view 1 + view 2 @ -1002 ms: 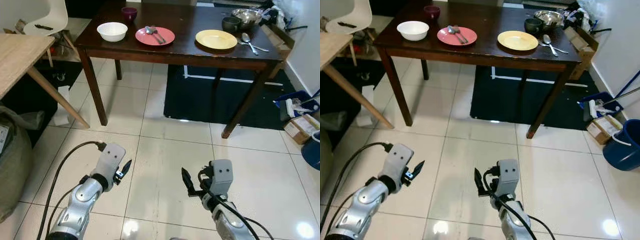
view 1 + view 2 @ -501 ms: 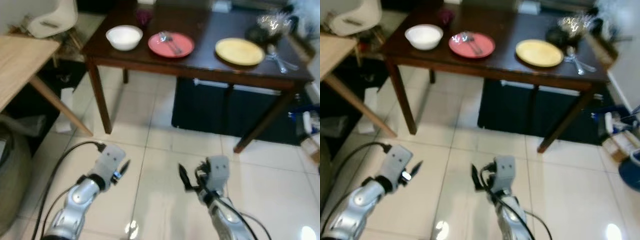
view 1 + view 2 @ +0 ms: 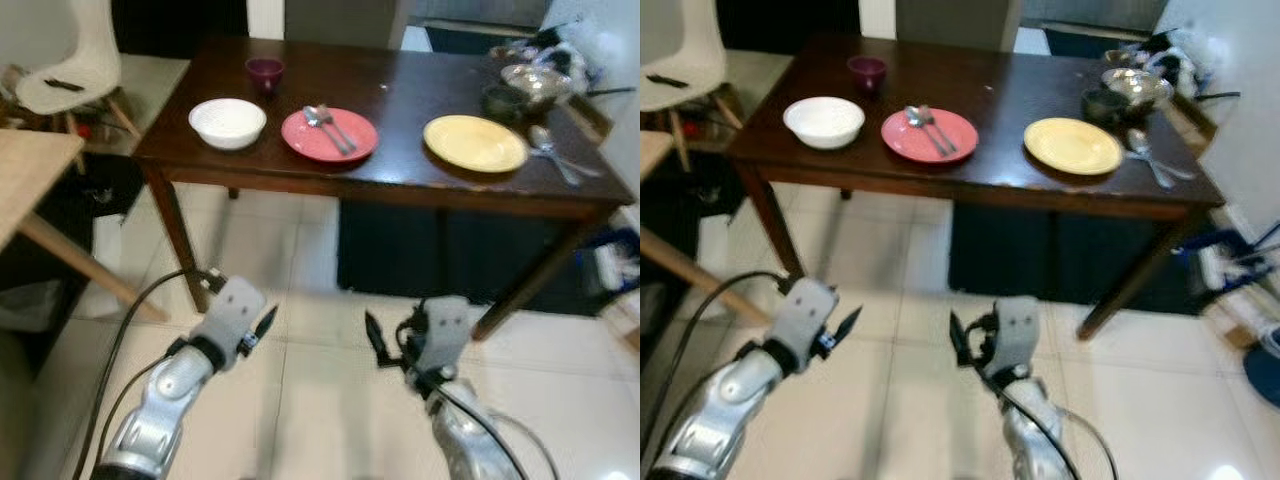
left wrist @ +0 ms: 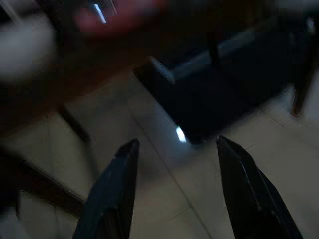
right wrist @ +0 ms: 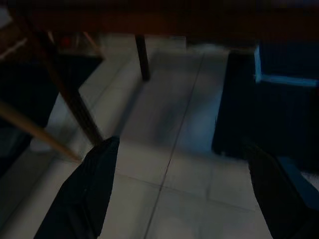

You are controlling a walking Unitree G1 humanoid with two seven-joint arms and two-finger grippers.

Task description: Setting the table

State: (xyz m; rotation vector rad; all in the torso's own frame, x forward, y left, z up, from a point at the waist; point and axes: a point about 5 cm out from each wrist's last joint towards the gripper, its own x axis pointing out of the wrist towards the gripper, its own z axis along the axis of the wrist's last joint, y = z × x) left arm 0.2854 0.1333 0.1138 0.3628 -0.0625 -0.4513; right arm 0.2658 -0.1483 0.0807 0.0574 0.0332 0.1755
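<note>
Dark wooden tabletop (image 3: pixel 400 90) upper frame carries white bowl (image 3: pixel 228 121), pink plate (image 3: pixel 329 134) with cutlery, yellow plate (image 3: pixel 474 143) | step: approach | left gripper (image 4: pixel 174 199), right gripper (image 5: pixel 184 194) spread, empty, near table height | next: close in, reach up.

Pale glossy floor tiles (image 3: pixel 300 250) underfoot, a dark wooden table (image 3: pixel 400 185) ahead with a dark rug (image 3: pixel 1040 260) beneath it, a white chair (image 3: pixel 65 70) off to the left, and a light wooden tabletop (image 3: pixel 30 180) near it
</note>
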